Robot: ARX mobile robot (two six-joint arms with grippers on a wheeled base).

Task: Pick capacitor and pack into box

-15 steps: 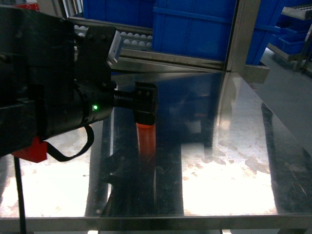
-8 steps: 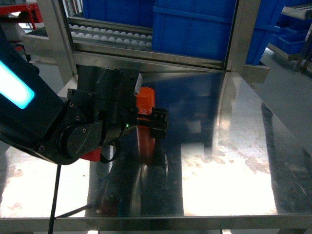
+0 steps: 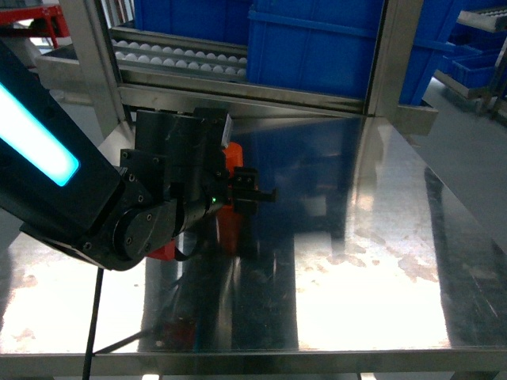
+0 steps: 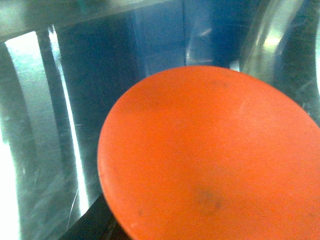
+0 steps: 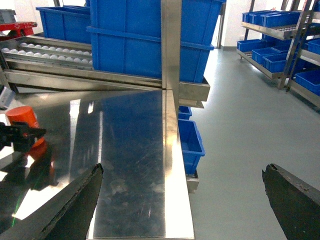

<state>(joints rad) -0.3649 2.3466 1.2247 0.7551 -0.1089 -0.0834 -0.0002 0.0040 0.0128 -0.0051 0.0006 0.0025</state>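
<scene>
The capacitor is an orange-red cylinder standing upright on the steel table. My left gripper sits at its upper body, with one black finger across its right side. The right wrist view shows the capacitor at far left with the left gripper around it. In the left wrist view its round top fills most of the frame, and the jaws are hidden. My right gripper hangs open and empty past the table's right edge. The box is out of view.
Large blue bins and a roller track stand on a steel-framed rack behind the table. A small blue bin sits low beside the table's right edge. More blue bins line shelves across the grey floor.
My left arm has swung down and back, uncovering the rack behind it. Its gripper has settled from above the capacitor to beside its upper body. The capacitor stays upright in place.
</scene>
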